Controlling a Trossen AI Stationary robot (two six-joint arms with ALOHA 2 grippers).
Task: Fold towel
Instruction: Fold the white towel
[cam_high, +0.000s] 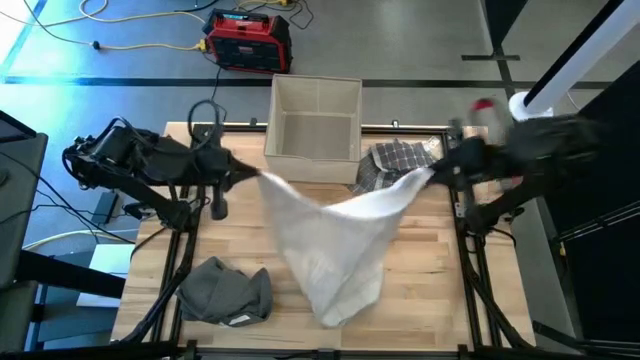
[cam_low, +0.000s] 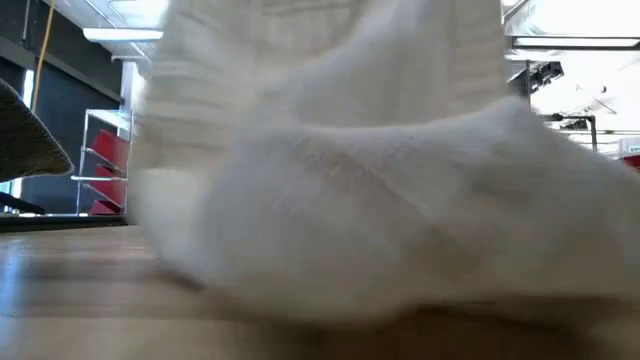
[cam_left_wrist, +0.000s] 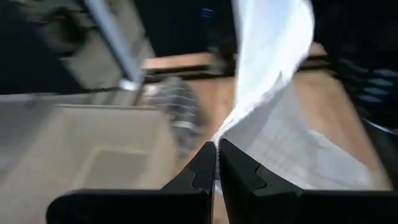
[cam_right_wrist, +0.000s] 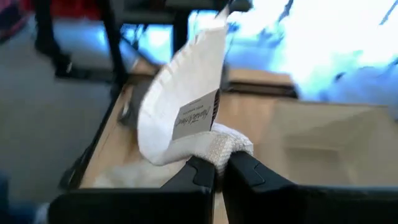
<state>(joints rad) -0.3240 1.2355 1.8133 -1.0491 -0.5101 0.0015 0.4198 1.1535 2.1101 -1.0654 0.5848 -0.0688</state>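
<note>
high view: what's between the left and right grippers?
Only the white towel, a corner pinched in the left gripper and right gripper, sagging to the table.

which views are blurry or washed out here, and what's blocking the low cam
High view: the right arm is motion-smeared; the rest is fairly sharp. Low view: the white towel hangs close to the lens, soft and filling most of the frame, with bright ceiling lights behind. Left wrist view: background streaked. Right wrist view: blue-white glare behind the towel's label.
</note>
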